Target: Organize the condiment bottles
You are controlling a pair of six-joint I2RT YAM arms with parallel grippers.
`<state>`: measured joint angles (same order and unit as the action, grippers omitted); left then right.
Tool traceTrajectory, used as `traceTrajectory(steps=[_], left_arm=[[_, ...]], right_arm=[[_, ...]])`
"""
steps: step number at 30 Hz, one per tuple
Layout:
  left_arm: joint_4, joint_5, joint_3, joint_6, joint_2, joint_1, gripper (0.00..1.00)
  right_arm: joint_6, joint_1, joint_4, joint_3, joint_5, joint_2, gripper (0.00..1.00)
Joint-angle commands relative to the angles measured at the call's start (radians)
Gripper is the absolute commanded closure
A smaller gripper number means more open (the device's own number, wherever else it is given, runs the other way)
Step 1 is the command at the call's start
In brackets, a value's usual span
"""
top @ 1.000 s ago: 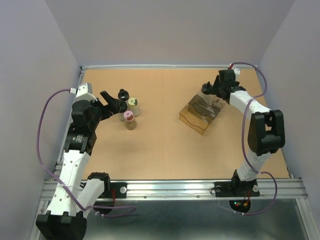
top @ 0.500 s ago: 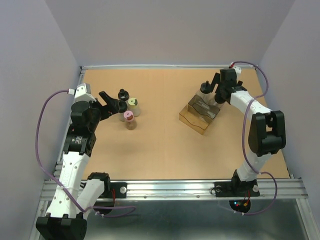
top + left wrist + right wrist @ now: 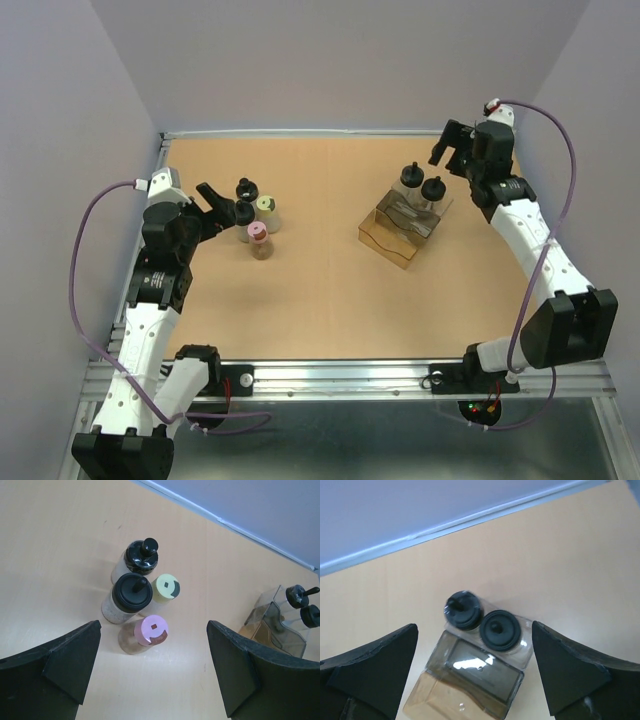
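Black-capped bottles (image 3: 433, 190) inside amber box (image 3: 390, 241)

Four condiment bottles (image 3: 133, 593) stand clustered before the spread end effector (image 3: 153, 631).

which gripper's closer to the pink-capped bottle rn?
Left. The left gripper hovers open just beside the pink-capped bottle; the right gripper is open far off on the other side, beyond the amber box.

Four bottles (image 3: 134, 597) clustered left on the table (image 3: 330, 290); two bottles (image 3: 433, 190) side by side in the box (image 3: 395, 240), right.
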<state>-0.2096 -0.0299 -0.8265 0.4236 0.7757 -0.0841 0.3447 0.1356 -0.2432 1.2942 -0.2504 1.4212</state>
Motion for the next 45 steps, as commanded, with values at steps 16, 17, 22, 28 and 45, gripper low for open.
traceTrajectory(steps=[16, 17, 22, 28, 45], left_arm=[[-0.019, 0.087, -0.025, 0.007, -0.067, -0.005, 0.01], [-0.023, 0.093, -0.025, 0.009, -0.073, -0.003, 0.01], [-0.037, 0.11, -0.028, 0.01, -0.092, -0.005, 0.01], [-0.053, 0.123, -0.031, 0.012, -0.107, -0.005, 0.01], [-0.082, 0.127, -0.019, -0.013, -0.127, -0.005, 0.01]], right_arm=[[-0.207, 0.697, 0.011, 0.111, 0.297, 0.296, 0.0], [-0.201, 0.714, 0.015, 0.125, 0.278, 0.324, 0.0], [-0.187, 0.794, 0.064, 0.218, 0.255, 0.453, 0.0], [-0.179, 0.831, 0.108, 0.379, 0.207, 0.614, 0.0], [-0.116, 0.834, 0.091, 0.614, 0.192, 0.846, 0.42]])
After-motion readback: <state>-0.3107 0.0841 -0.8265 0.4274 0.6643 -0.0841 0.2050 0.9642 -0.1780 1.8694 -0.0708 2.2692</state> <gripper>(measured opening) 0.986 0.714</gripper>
